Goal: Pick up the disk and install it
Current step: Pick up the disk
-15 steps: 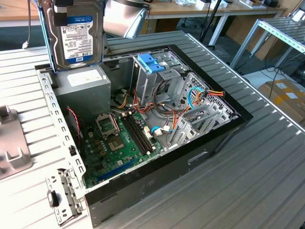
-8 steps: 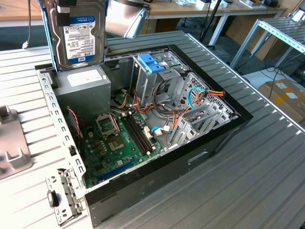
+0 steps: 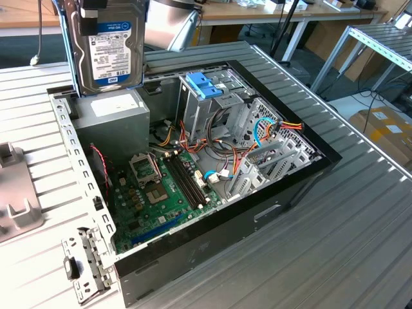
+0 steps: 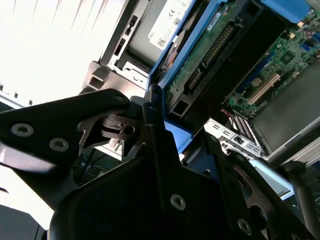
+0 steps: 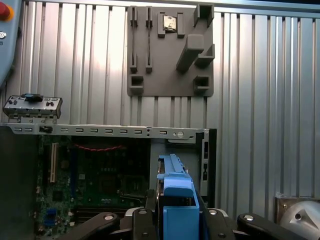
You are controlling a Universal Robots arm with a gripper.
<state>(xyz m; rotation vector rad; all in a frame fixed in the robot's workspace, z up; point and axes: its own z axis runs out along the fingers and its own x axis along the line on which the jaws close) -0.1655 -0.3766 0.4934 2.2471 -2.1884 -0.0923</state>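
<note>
While the disk point(image 3: 109, 48) hangs upright over the computer case's point(image 3: 322, 161) corner in the exterior view, the power supply point(image 3: 112, 119) sits beneath | first wrist view: gripper point(image 5: 177, 225) jaws clamped on its blue frame | second wrist view: disk's circuit side showing, motherboard point(image 4: 295, 35) beyond

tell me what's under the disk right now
The disk, held aloft by the gripper, hangs over the grey power supply box in the open computer case. The motherboard lies beside that box. The box's far edge is hidden behind the disk.
</note>
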